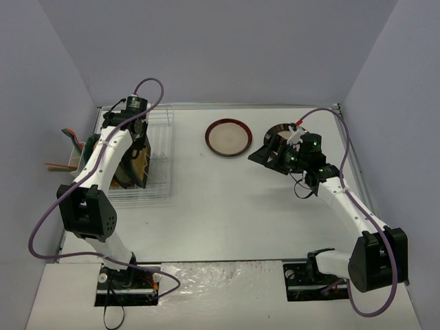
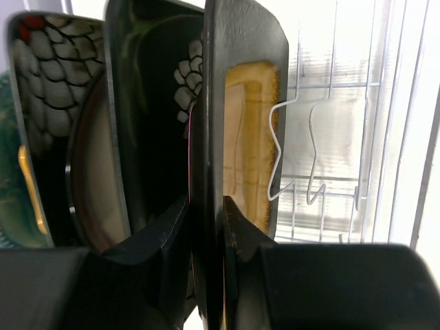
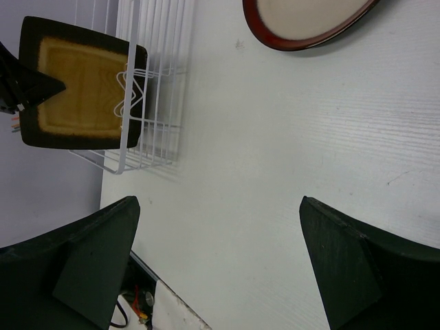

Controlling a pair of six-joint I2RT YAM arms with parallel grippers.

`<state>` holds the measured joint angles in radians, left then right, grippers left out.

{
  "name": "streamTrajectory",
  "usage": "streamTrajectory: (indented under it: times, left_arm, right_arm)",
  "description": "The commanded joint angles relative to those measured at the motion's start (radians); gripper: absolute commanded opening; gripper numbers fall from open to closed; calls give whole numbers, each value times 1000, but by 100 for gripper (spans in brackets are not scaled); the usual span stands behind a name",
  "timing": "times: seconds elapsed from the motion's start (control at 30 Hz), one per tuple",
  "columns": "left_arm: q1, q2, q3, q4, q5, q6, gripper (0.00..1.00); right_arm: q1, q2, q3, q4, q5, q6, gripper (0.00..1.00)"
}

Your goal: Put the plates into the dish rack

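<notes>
The white wire dish rack (image 1: pixel 157 180) stands at the table's left. My left gripper (image 1: pixel 139 141) hangs over it, shut on the rim of the black square plate with a yellow centre (image 2: pixel 251 137), which stands upright in a slot. Left of it in the left wrist view stand a black white-flowered plate (image 2: pixel 155 96) and another patterned plate (image 2: pixel 48 75). The red-rimmed round plate (image 1: pixel 227 137) lies flat on the table. My right gripper (image 1: pixel 265 152) is open and empty, hovering just right of it. A dark plate (image 1: pixel 280 129) lies partly hidden behind that gripper.
Coloured utensils (image 1: pixel 69 148) stick out beyond the rack's left side. Walls close in the table on the left, back and right. In the right wrist view the rack (image 3: pixel 155 89) with the square plate (image 3: pixel 79 82) is far left and the red-rimmed plate (image 3: pixel 302 20) at top.
</notes>
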<state>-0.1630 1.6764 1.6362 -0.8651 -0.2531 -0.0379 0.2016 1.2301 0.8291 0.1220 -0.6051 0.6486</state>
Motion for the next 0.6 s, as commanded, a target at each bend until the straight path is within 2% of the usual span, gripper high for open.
streamTrajectory:
  times: [0.0,0.13,0.2,0.37,0.5,0.57]
  left_arm:
    - [8,-42,-13,145,-32,-45,0]
    - [19,-47,-31,152,-28,-48,3]
    - [26,-53,-45,155,-24,-44,9]
    - [31,-79,-51,160,-19,-37,36]
    - [31,-123,-21,136,16,-35,54]
    - [30,-140,9,119,34,-38,60]
  right_arm:
    - [-7,-20,-1,45,10,-20,99]
    - [-7,-17,-7,45,14,-23,99]
    - [-9,-13,-10,44,21,-26,99]
    - [-12,-9,-15,45,49,-27,99]
    - [-37,-2,-17,45,80,-14,99]
    - [-53,9,-15,44,87,-11,99]
